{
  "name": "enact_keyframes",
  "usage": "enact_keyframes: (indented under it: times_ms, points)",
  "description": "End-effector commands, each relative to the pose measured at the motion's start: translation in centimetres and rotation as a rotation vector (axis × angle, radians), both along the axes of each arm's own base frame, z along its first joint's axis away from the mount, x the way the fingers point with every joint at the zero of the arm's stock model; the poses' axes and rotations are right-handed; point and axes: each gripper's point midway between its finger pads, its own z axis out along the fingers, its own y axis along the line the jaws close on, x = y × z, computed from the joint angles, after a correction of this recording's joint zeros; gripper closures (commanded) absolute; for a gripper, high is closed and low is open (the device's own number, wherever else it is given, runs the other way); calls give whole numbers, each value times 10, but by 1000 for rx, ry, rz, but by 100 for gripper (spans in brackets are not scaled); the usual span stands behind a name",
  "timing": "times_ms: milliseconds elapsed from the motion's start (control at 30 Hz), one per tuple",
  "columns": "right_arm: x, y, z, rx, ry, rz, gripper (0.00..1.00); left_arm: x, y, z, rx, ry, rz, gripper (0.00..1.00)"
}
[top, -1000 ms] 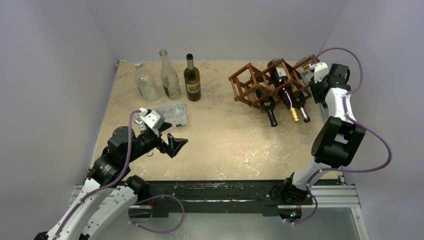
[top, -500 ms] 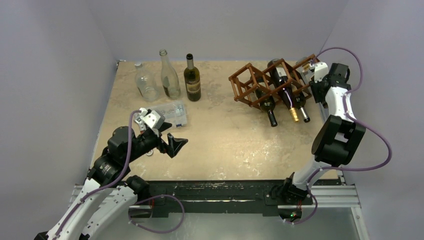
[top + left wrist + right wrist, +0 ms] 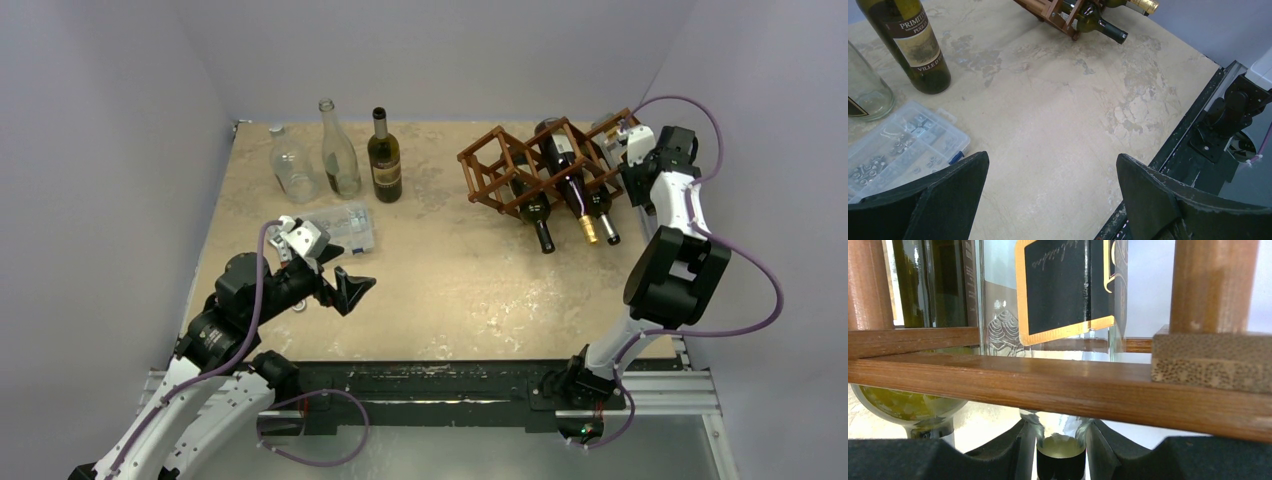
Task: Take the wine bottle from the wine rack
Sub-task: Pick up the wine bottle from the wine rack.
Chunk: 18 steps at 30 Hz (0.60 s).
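1. My right gripper (image 3: pixel 1057 442) is in the upper right of the overhead frame, at the outer end of the wine rack (image 3: pixel 500 165). Its black jaws are drawn in narrow, and the pads look pressed on either side of the wine bottle (image 3: pixel 1068 290) at its neck, just above the dark cap.
2. I judge the neck grip is chosen because the lattice bars block the body, so the neck is the only part within reach.
3. The bottle lies in the end cell. It is clear, smooth glass with a matte black, gold-edged label.
4. The rack's reddish-brown slats are square-cut with visible grain. One crosses the middle of the wrist view.
5. My left gripper (image 3: pixel 1048 195) hangs with its jaws spread wide and holds nothing, low at left over the mottled beige table (image 3: pixel 450 270), out of the way.
6. Slick glass against wood: I'd pull straight along the cell.
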Motion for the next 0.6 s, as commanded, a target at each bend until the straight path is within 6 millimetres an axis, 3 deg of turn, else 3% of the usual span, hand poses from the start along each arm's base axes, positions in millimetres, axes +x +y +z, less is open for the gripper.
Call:
enact_keyframes:
  times_ms: [0, 167, 567]
  points:
    - [8, 3, 16, -8, -28, 38, 79, 2, -2, 5, -6, -35, -10, 0]
    - [-1, 3, 28, -16, -46, 51, 100, 2, -2, 5, -5, -34, -9, 0]
    - [-33, 1, 36, 53, -108, 42, 100, 2, -3, 5, -5, -35, -14, 0]
